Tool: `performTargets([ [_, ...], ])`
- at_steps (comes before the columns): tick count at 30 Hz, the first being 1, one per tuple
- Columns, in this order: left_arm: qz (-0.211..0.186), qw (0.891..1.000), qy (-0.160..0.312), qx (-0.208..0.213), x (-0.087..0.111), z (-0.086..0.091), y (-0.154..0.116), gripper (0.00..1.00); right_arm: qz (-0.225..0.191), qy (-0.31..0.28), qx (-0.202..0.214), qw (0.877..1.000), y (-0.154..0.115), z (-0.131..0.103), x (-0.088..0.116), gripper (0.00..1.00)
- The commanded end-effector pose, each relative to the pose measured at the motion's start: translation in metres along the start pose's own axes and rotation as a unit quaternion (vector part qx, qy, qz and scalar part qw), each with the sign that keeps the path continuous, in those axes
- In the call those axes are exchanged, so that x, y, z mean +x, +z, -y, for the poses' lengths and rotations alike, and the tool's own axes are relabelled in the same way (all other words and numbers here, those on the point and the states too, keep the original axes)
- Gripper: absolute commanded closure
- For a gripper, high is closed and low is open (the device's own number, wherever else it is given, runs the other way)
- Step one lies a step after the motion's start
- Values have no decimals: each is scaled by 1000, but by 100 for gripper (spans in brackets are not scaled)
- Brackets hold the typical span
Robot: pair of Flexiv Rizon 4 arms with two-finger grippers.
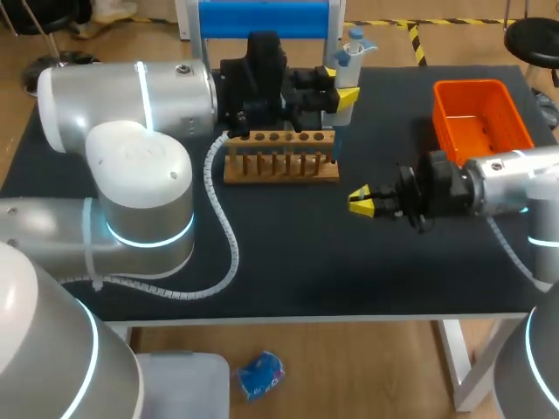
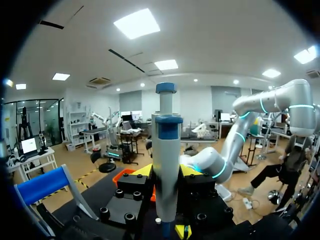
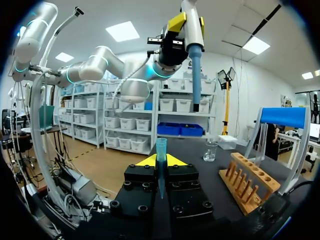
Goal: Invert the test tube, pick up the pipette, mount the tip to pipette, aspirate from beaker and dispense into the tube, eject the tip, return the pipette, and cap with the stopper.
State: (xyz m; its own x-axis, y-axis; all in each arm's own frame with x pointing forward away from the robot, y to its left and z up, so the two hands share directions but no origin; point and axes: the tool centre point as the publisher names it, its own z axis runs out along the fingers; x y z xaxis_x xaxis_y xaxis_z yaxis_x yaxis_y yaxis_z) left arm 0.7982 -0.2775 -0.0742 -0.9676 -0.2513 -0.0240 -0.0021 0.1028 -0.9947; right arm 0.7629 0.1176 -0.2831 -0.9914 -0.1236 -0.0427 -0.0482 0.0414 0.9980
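Observation:
My left gripper (image 1: pixel 342 94) hangs over the far end of the wooden tube rack (image 1: pixel 279 159), shut on the white and blue pipette (image 1: pixel 349 51). In the left wrist view the pipette (image 2: pixel 166 155) stands upright between the yellow fingertips of that gripper (image 2: pixel 166 172). My right gripper (image 1: pixel 360 201) sits lower, to the right of the rack and pointing left. It is shut on a small blue pipette tip (image 3: pixel 161 150) that points down between the fingers of the gripper (image 3: pixel 161 161). The pipette's blue nozzle (image 3: pixel 196 70) hangs above and ahead of that tip. A glass beaker (image 3: pixel 210 150) stands beyond on the table.
An orange basket (image 1: pixel 480 113) stands at the back right of the black table (image 1: pixel 288 253). The blue-topped pipette stand (image 1: pixel 262 17) is at the back behind my left arm. The rack (image 3: pixel 248 182) lies beside my right gripper.

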Motion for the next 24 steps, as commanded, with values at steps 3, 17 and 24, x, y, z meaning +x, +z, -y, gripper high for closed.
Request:
performTargets([
  [3, 1, 1000, 0, 0, 0, 1, 1, 100, -11, -1, -4, 1000, 15, 4, -17, 100],
  [17, 1, 1000, 0, 0, 0, 1, 1, 100, -24, -17, -4, 1000, 31, -9, -42, 100],
  [24, 1, 1000, 0, 0, 0, 1, 1, 100, -30, -22, -7, 999, 36, -14, -45, 100],
])
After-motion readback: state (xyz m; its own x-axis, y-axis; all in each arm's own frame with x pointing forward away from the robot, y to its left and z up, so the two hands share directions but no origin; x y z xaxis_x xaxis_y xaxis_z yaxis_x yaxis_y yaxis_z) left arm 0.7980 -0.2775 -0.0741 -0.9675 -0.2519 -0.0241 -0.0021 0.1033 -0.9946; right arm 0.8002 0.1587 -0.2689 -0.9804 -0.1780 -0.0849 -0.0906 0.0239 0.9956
